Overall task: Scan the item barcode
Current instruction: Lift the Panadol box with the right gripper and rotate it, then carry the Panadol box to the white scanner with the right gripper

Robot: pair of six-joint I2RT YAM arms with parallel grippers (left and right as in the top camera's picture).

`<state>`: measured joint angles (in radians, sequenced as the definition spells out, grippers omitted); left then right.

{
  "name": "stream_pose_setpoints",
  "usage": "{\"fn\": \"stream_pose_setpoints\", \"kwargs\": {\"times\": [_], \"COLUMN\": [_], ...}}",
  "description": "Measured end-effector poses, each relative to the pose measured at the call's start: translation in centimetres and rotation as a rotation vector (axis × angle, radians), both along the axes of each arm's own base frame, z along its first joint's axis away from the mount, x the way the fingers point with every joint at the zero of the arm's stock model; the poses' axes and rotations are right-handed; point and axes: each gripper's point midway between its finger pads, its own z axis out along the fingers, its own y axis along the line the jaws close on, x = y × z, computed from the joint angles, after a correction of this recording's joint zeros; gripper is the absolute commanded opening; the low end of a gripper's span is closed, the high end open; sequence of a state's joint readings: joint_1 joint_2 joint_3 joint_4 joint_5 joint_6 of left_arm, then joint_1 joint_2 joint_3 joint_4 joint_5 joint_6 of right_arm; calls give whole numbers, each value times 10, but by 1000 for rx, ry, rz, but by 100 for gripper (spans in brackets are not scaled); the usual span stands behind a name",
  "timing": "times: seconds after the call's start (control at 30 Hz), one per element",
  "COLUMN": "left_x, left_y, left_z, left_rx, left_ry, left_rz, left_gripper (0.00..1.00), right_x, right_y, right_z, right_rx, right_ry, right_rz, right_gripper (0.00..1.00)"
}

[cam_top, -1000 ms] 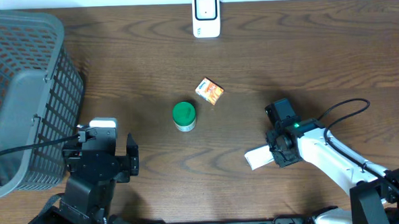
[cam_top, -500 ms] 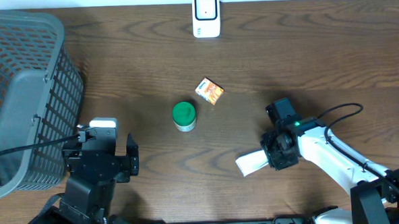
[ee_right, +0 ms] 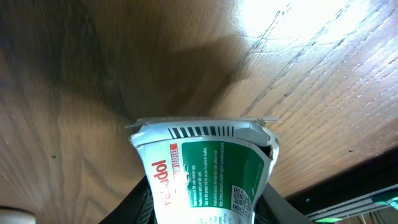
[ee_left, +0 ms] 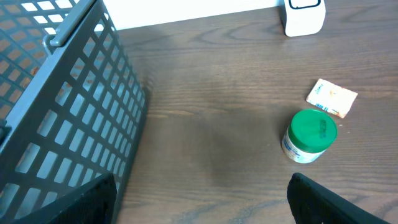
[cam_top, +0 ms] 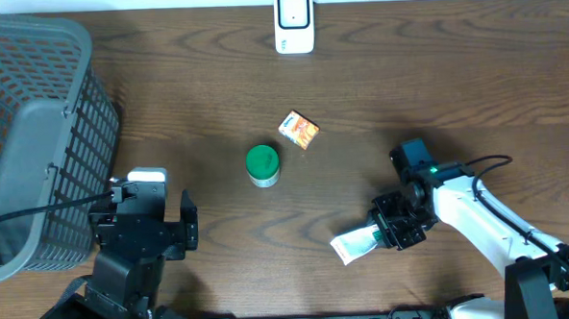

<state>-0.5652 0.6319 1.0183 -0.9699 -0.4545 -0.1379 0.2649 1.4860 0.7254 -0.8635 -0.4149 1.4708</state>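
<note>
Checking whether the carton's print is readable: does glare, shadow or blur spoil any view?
Right wrist: glare whitens the table at top right, a shadow darkens it above the carton, whose larger print is legible. Left wrist: its own fingers are dark, soft shapes at the bottom. Overhead: evenly lit, carton too small to read.

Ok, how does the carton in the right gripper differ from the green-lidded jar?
The carton is clamped in the right gripper; the green-lidded jar stands free on the table. The carton is flat-sided with end flaps and lies roughly level; the jar is round and upright, lid up. The carton shows printed text in the right wrist view; the jar shows mostly its lid from above. Both are green and white.
</note>
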Motion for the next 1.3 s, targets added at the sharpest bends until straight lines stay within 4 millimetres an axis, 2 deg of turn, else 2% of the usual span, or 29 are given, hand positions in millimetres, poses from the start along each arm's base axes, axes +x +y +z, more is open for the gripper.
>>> {"fn": "stream_pose_setpoints", "kwargs": {"times": [0.17, 0.27, 0.4, 0.57, 0.67, 0.7, 0.87, 0.97, 1.03, 1.17, 1.3], "left_x": [0, 0, 0, 0, 0, 0, 0, 0, 0, 0, 0], "left_y": [0, 0, 0, 0, 0, 0, 0, 0, 0, 0, 0], "left_z": [0, 0, 0, 0, 0, 0, 0, 0, 0, 0, 0], "left_rx": [0, 0, 0, 0, 0, 0, 0, 0, 0, 0, 1], "left_ry": [0, 0, 0, 0, 0, 0, 1, 0, 0, 0, 1], "left_rz": [0, 0, 0, 0, 0, 0, 0, 0, 0, 0, 0], "left_gripper": [88, 88, 88, 88, 88, 88, 88, 88, 88, 88, 88], "right_x": [6, 34, 82, 151, 189, 204, 240, 254, 264, 288, 330], "right_y": [4, 12, 25, 31, 27, 23, 12, 5, 3, 4, 14], "right_z": [1, 3, 14, 46, 71, 85, 127, 142, 144, 131, 127], "right_rx": [34, 75, 129, 109, 43, 7, -89, -139, -162, -192, -199], "right_ry": [-34, -167, -401, -767, -977, -1068, -1304, -1391, -1430, -1438, -1446], "right_rz": [24, 52, 89, 153, 160, 155, 92, 46, 19, -4, -15], "right_gripper": [27, 27, 30, 33, 33, 33, 29, 30, 31, 31, 31]}}
